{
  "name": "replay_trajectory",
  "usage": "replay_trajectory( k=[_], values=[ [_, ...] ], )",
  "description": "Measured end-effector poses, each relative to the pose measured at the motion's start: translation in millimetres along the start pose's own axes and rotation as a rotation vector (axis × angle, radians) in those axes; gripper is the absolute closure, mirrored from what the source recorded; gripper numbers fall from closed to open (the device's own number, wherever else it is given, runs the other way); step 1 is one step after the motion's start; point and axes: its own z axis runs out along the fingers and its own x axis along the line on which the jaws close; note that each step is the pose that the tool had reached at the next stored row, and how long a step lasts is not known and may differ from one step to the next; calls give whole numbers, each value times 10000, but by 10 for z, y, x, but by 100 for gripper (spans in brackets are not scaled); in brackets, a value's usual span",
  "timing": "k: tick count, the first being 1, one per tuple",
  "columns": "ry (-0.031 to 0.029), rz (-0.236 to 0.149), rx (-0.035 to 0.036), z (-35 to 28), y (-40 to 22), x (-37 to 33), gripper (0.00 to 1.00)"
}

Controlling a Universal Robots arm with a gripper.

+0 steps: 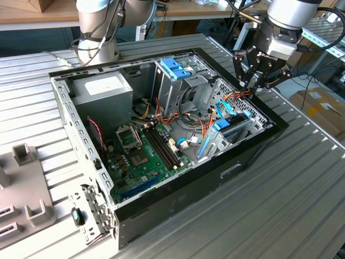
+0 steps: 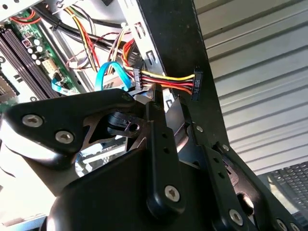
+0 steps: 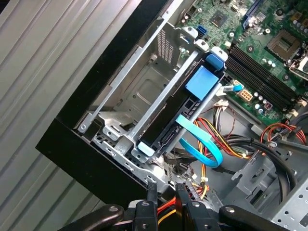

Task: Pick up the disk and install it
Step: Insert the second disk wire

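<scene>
Disk sits in the case's drive bay; jaws are part open at a multicoloured power cable.

We are seeing the disk sitting slotted in the metal drive cage at the first wrist view's centre, dark-sided, light-blue rails along its edges; in the exterior view it is standing on edge, centre-right.

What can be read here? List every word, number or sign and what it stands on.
One word reads clearly enough to quote.
White lettering on the gripper body: "ROBOTIQ".
White label on the grey box: print too small to read.
Markings on the motherboard: blurred.
</scene>
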Motion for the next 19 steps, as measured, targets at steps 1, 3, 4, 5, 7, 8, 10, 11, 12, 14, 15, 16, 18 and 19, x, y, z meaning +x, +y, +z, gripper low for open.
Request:
replay_trajectory(
  k=[1, 3, 4, 5, 7, 8, 10, 11, 12, 14, 15, 16, 18, 19],
  values=[
    [-1, -71, 4, -1, -3, -3, 71],
    [-11, -476, 25, -2, -7, -5, 71],
    [-15, -780, 40, -3, -8, -5, 71],
    [-18, -981, 50, -4, -8, -5, 71],
    [-27, -1406, 72, -3, -8, -5, 71],
    [-33, -1735, 88, -4, -8, -5, 71],
    [-40, -2090, 107, -3, -8, -5, 71],
    [-45, -2323, 119, -3, -8, -5, 71],
    [-48, -2508, 128, -3, -8, -5, 71],
    [-56, -2915, 149, -3, -8, -5, 71],
    [-61, -3175, 162, -3, -8, -5, 71],
    [-64, -3336, 170, -3, -8, -5, 71],
    [-71, -3669, 188, -3, -8, -5, 71],
    [-74, -3863, 197, -3, -8, -5, 71]
  ],
)
